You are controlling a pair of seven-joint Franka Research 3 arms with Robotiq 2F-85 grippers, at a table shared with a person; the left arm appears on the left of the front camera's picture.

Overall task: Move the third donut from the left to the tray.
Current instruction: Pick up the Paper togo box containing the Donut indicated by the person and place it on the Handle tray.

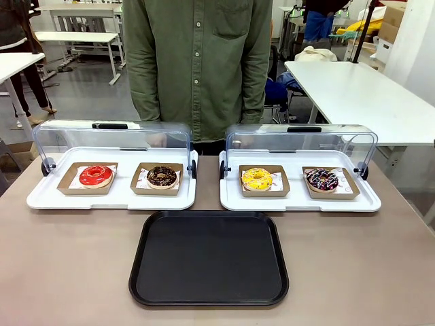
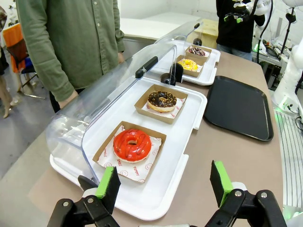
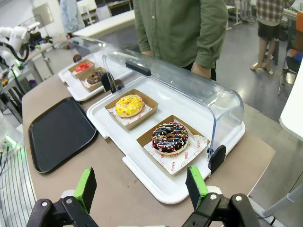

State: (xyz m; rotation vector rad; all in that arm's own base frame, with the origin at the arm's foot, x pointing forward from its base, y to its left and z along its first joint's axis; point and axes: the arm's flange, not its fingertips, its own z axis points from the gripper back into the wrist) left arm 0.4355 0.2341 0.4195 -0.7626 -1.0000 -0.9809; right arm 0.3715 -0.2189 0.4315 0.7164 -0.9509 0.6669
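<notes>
One yellow donut [image 1: 257, 178], three other donuts [image 1: 162, 176], one black tray [image 1: 207, 261]

bright, even, sharp; wide-angle wrist views

A raised clear lid [image 1: 326, 141] is blocking twelve o'clock of the yellow donut [image 1: 257, 178]; six o'clock is lying open.

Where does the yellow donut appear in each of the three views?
Front view: the yellow donut lies right of centre, above the black tray.
Left wrist view: the yellow donut is far, upper middle, left of the black tray.
Right wrist view: the yellow donut is centre left, right of the black tray.
Shared landmark: the black tray.
</notes>
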